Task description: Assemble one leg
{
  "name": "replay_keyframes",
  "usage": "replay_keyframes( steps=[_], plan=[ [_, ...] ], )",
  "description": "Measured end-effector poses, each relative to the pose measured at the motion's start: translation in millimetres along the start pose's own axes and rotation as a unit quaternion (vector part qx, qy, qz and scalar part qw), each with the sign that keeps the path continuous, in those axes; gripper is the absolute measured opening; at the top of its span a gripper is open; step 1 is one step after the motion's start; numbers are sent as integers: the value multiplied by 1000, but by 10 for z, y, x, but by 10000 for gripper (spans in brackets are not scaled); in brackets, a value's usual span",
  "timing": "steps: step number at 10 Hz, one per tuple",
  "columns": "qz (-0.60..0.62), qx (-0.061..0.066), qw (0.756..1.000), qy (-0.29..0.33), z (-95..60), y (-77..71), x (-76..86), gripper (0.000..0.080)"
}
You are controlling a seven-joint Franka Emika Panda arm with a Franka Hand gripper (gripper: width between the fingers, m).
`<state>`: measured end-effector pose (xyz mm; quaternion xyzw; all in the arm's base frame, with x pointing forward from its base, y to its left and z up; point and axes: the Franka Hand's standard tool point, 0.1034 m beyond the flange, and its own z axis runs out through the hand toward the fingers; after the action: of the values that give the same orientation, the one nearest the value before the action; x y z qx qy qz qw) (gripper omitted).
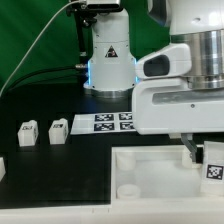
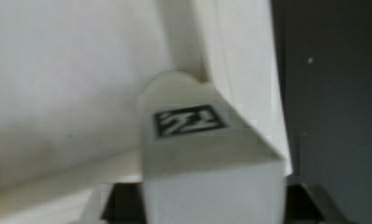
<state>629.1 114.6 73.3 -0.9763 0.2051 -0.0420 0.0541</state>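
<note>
My gripper is shut on a leg, a small white block with a black-and-white tag. It holds the leg at the near corner of the large white panel, on the exterior view's right. In the wrist view the leg sits between the two dark fingers of my gripper, its tag facing the camera and its tip against the panel's raised rim. I cannot tell whether the tip sits in a corner hole. Two more legs stand on the black table at the exterior view's left.
The marker board lies behind the panel, in front of the arm's base. Another small white part shows at the exterior view's left edge. A round hole marks the panel's near left corner.
</note>
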Motion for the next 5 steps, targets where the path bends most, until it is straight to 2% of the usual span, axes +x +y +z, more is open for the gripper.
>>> replay_keyframes(
  steps=[2, 3, 4, 5],
  plan=[
    [136, 3, 991, -2, 2, 31, 11, 304],
    [235, 9, 972, -6, 0, 57, 20, 304],
    [335, 15, 942, -8, 0, 74, 4, 304],
    [440, 23, 898, -14, 1, 73, -19, 304]
  ],
)
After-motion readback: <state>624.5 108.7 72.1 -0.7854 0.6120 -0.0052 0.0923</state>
